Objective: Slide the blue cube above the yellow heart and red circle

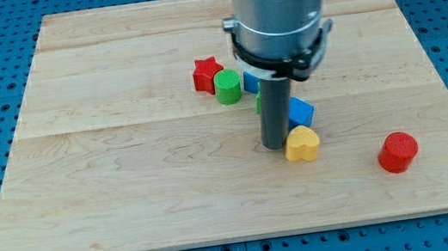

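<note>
The blue cube lies right of the rod, just above the yellow heart and touching it. The red circle lies apart, toward the view's lower right. My tip rests on the board directly left of the yellow heart and below-left of the blue cube, close to both. The arm's grey body hides the board behind it.
A red star and a green cylinder sit together left of the rod. A second blue block and a green piece show partly behind the rod. The wooden board lies on a blue pegboard.
</note>
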Robot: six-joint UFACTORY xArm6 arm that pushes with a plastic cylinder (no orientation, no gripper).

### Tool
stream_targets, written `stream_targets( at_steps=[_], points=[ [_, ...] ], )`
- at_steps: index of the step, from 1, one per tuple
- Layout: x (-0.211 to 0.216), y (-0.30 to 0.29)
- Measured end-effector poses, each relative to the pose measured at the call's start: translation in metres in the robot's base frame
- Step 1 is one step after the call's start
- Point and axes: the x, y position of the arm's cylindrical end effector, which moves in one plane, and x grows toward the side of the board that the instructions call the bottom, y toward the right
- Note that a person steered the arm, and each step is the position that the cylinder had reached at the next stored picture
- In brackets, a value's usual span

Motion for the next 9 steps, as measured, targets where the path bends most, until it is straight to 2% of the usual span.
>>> stream_targets(
  at_steps=[1,3,4,6,7,9],
  points=[
    [0.017,0.021],
    [0.020,0.058],
    [0.019,0.046],
    [-0.029,-0.063],
    [-0.047,-0.058],
    [-0.052,-0.019]
  ],
)
